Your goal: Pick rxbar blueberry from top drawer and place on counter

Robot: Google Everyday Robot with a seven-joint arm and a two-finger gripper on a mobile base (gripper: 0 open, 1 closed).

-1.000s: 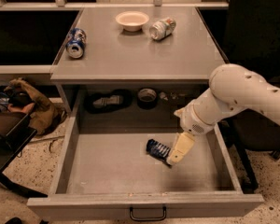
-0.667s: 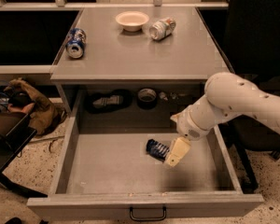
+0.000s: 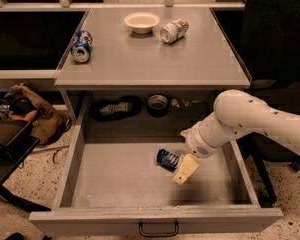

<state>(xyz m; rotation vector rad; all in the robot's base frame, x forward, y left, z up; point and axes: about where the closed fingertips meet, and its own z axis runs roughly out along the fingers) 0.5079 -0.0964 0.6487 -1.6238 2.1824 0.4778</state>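
Note:
The rxbar blueberry (image 3: 167, 159), a small dark blue wrapper, lies on the grey floor of the open top drawer (image 3: 115, 176), right of the middle. My gripper (image 3: 182, 170) hangs from the white arm (image 3: 250, 121), which reaches in from the right. It is low inside the drawer, right beside the bar's right end, touching or nearly touching it. The grey counter (image 3: 150, 59) lies above and behind the drawer.
On the counter a blue soda can (image 3: 81, 45) lies at the left edge, with a white bowl (image 3: 141, 21) and a silver can (image 3: 173, 30) at the back. The dark shelf under the counter holds a dark object (image 3: 115, 108) and a round roll (image 3: 157, 102). A brown bag (image 3: 35, 116) lies on the floor at left.
My gripper has moved a little left and toward the drawer front, closer to the bar. The bar has not moved.

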